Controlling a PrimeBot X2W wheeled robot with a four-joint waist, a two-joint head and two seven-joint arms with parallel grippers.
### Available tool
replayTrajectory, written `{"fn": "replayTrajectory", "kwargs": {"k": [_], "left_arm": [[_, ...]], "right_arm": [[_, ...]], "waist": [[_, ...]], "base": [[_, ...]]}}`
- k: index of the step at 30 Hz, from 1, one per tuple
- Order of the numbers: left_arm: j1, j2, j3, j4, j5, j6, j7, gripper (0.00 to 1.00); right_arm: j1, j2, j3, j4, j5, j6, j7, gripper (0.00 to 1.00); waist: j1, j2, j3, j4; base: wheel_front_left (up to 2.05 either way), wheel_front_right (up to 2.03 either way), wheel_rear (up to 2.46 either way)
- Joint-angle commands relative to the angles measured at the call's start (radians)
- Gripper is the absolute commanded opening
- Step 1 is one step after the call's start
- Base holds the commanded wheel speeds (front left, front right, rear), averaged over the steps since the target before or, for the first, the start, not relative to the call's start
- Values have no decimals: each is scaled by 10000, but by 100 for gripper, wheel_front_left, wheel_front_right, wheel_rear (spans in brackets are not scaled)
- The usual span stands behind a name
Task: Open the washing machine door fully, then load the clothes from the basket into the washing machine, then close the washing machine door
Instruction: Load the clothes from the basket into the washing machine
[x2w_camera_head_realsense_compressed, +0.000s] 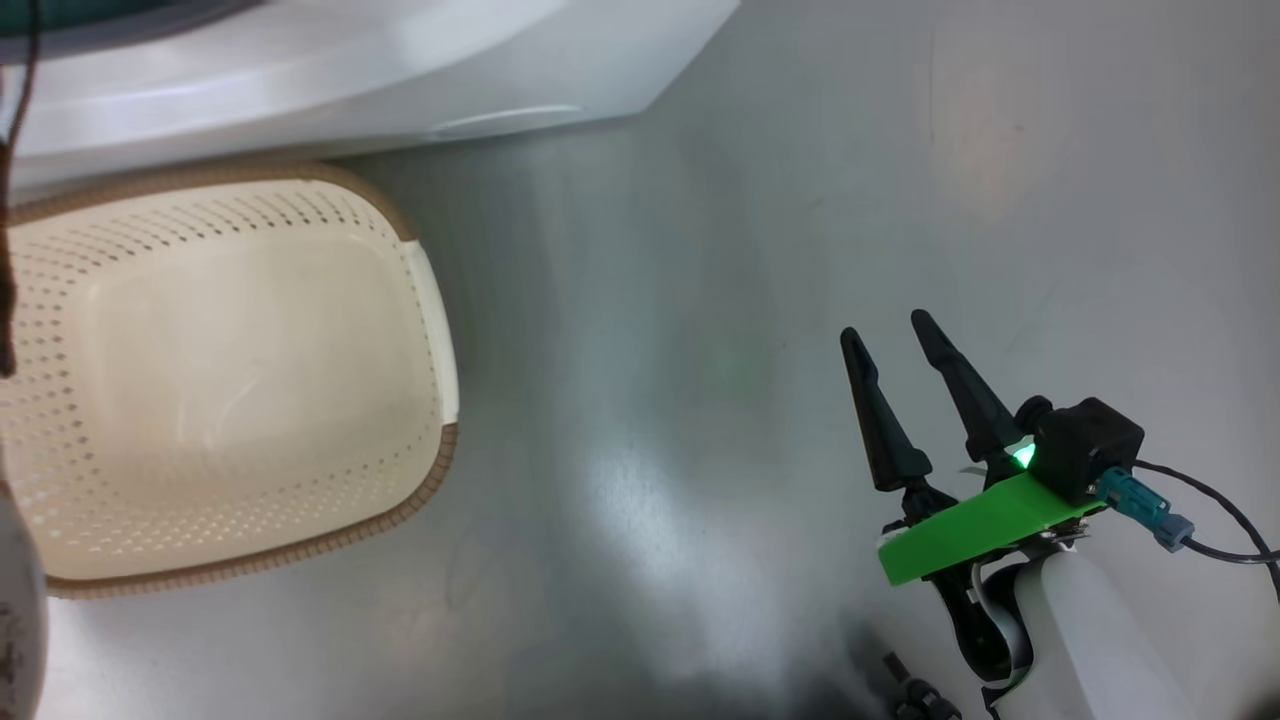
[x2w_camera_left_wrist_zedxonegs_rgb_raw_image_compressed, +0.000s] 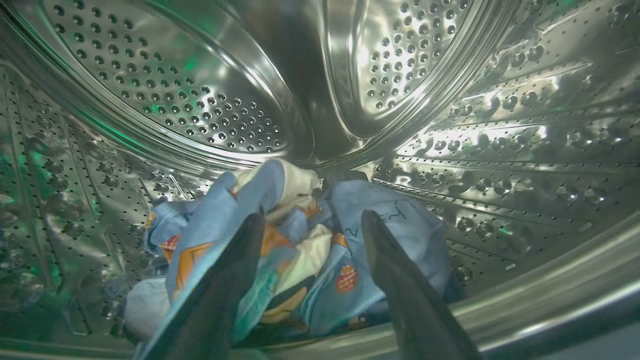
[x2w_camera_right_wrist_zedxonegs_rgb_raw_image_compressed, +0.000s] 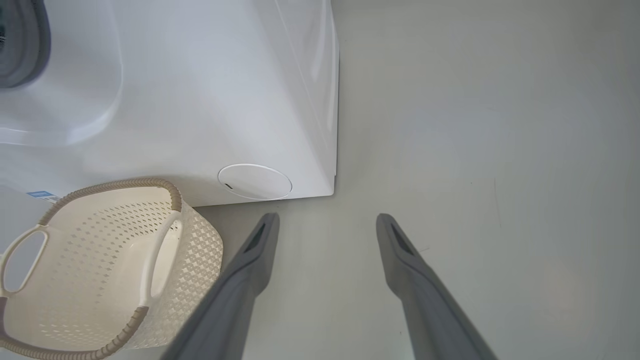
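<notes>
1. Left gripper (x2w_camera_left_wrist_zedxonegs_rgb_raw_image_compressed: 310, 220): jaws wide apart, gripping nothing, inside the washing machine (x2w_camera_head_realsense_compressed: 300, 70) drum (x2w_camera_left_wrist_zedxonegs_rgb_raw_image_compressed: 200, 100).
2. Clothes (x2w_camera_left_wrist_zedxonegs_rgb_raw_image_compressed: 300, 260): heaped on the drum's bottom, at its fingertips.
3. Basket (x2w_camera_head_realsense_compressed: 240, 380): nothing in it, left, near the machine front.
4. Right gripper (x2w_camera_head_realsense_compressed: 885, 330): open, idle over the floor (x2w_camera_head_realsense_compressed: 700, 300), right.
5. Step: loading apparently finished. The next move calls for withdrawing the left arm, then shutting the door.
</notes>
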Motion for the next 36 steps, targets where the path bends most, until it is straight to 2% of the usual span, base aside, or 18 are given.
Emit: {"fn": "replayTrajectory", "kwargs": {"k": [1,15,27,36], "left_arm": [[117,339,-2,-146,-95,27,-84,100],[1492,-206,-68,-355,-471,-134,-221,100],[3399,-428,251,-1842,-907,-187,-224,100],[5600,-430,521,-4073,-1028,-171,-225,100]], "right_arm": [[156,24,183,-126,-28,16,-118,100],[208,24,155,195,-6,16,-118,100],[651,24,62,435,40,16,-118,100],[1092,24,15,561,-4,16,-118,100]], "waist": [[0,-1,-223,99],[0,-1,-1495,519],[0,-1,-2829,699],[0,-1,-3929,972]], "base": [[0,0,0],[0,0,0],[0,0,0],[0,0,0]]}}
